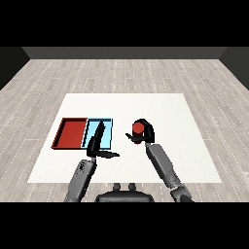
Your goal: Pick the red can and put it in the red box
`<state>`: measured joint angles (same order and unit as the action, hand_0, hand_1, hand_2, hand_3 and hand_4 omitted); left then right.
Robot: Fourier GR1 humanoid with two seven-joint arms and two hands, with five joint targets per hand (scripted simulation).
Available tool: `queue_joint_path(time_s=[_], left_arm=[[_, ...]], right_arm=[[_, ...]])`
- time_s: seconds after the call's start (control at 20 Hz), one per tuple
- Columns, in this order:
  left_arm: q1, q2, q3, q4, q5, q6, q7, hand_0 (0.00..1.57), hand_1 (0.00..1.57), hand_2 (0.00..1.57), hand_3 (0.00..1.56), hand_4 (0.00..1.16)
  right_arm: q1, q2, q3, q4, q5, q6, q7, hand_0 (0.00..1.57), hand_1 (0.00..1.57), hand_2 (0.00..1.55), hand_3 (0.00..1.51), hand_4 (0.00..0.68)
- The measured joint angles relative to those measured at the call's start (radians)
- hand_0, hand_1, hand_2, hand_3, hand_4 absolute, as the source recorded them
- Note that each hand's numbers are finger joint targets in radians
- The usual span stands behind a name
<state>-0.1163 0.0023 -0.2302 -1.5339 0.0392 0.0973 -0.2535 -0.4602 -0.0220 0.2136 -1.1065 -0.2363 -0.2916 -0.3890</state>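
The red can (137,129) stands upright near the middle of the white table (160,107), to the right of both trays. My right hand (145,133) is curled round the can, its fingers wrapping the far and right sides. The red tray (71,133) lies at the left, holding nothing. My left hand (97,142) hangs with straight fingers over the front of the light blue tray (107,128), thumb sticking out to the right, holding nothing.
The light blue tray touches the red tray's right side and lies between the can and the red tray. My left forearm (81,177) rises from the lower left, the right forearm (164,168) from the lower right.
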Motion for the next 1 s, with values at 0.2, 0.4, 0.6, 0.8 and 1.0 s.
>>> queue_joint_path(time_s=[0.2, 0.4, 0.6, 0.8, 1.0], left_arm=[[-0.026, -0.001, -0.050, -0.004, 0.009, 0.037, 0.030, 0.00, 0.00, 0.00, 0.00, 0.00], [-0.060, -0.002, -0.104, -0.002, 0.031, 0.083, 0.062, 0.00, 0.00, 0.00, 0.00, 0.00], [-0.066, -0.002, -0.164, 0.025, 0.035, 0.117, 0.040, 0.00, 0.00, 0.00, 0.00, 0.00], [-0.108, -0.002, -0.187, 0.054, 0.051, 0.138, 0.055, 0.00, 0.00, 0.00, 0.00, 0.00], [-0.173, -0.002, -0.198, 0.100, 0.066, 0.168, 0.077, 0.00, 0.00, 0.00, 0.00, 0.00]], right_arm=[[0.024, 0.008, -0.005, -0.057, 0.021, 0.015, 0.019, 1.42, 1.42, 1.44, 1.42, 0.662], [0.044, 0.013, 0.012, -0.107, 0.032, 0.017, 0.033, 1.41, 1.41, 1.42, 1.40, 0.635], [0.071, 0.018, 0.074, -0.174, 0.041, -0.015, 0.047, 1.38, 1.38, 1.40, 1.40, 0.626], [0.045, 0.021, 0.109, -0.176, 0.019, -0.030, 0.043, 1.39, 1.39, 1.41, 1.40, 0.615], [0.051, 0.021, 0.134, -0.201, 0.013, -0.034, 0.047, 1.41, 1.41, 1.43, 1.41, 0.613]])
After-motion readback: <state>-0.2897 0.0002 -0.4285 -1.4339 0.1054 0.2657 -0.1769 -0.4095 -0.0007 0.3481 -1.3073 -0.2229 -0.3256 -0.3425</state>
